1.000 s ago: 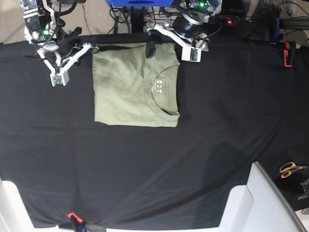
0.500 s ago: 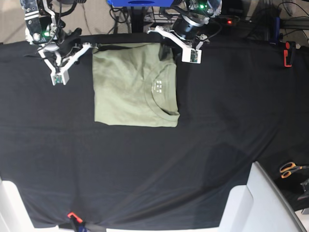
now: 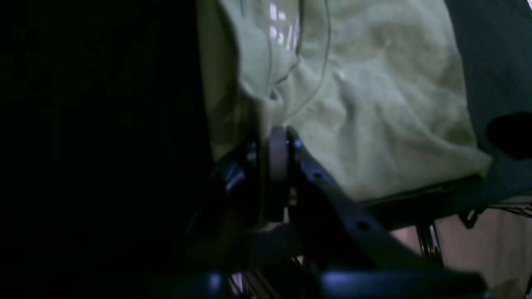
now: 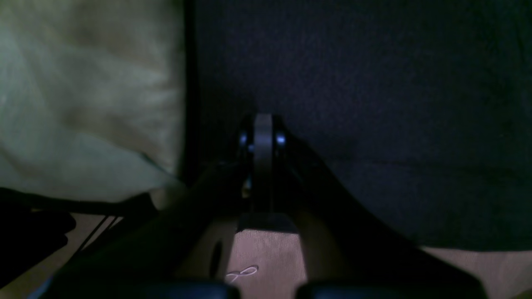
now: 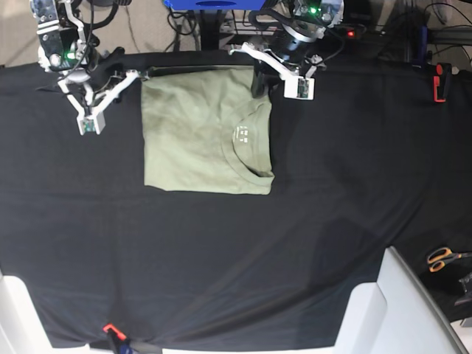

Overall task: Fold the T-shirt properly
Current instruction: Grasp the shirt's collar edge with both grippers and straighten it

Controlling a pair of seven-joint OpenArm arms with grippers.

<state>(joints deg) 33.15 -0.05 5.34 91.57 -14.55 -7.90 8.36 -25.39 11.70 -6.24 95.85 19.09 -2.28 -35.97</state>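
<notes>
The left tool (image 5: 258,82), wide apart a second ago, now clamps the T-shirt (image 5: 199,133) at its near corner, readying a fold. The right tool (image 4: 262,137) (jaws together, empty) rests on the black cloth (image 5: 221,251) beside the shirt.

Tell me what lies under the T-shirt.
The folded T-shirt lies on the black cloth, which shows all around it. Whatever the cloth covers, and the shirt's own folded-under layers, cannot be seen.
</notes>
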